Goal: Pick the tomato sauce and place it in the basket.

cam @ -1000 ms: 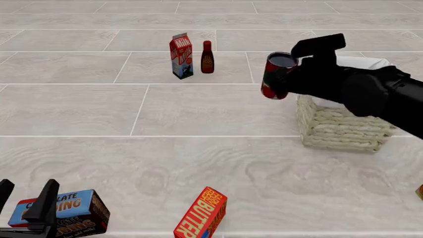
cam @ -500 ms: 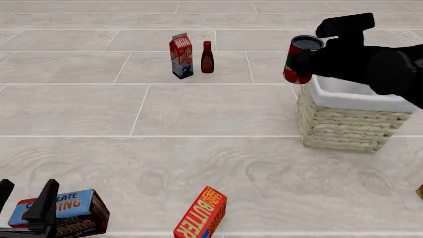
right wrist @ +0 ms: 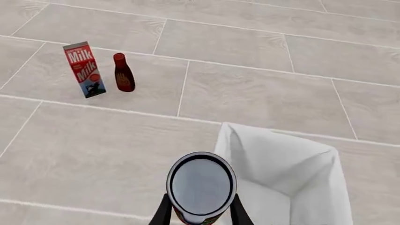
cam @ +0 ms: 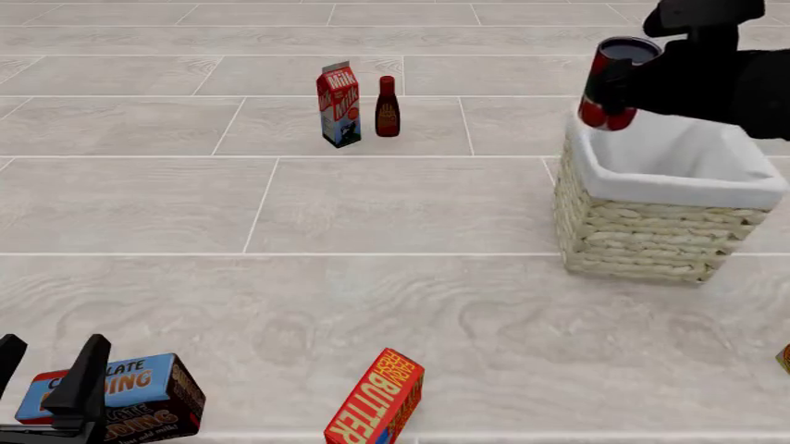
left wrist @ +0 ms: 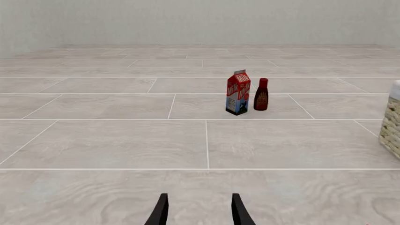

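Observation:
The tomato sauce is a small red tin with a dark top, held in the air by my right gripper, which is shut on it. It hangs over the far left corner of the basket, a pale wicker one with a white cloth lining. In the right wrist view the tomato sauce sits between the fingers above the basket lining. My left gripper stands open and empty at the near left; the left wrist view shows its fingertips apart.
A milk carton and a dark red bottle stand together at the back. A chocolate box lies by my left gripper and a butter box at the near edge.
My right gripper has carried the tomato sauce up and to the right, from beside the basket's left wall to above its far left corner. The left arm has stayed still.

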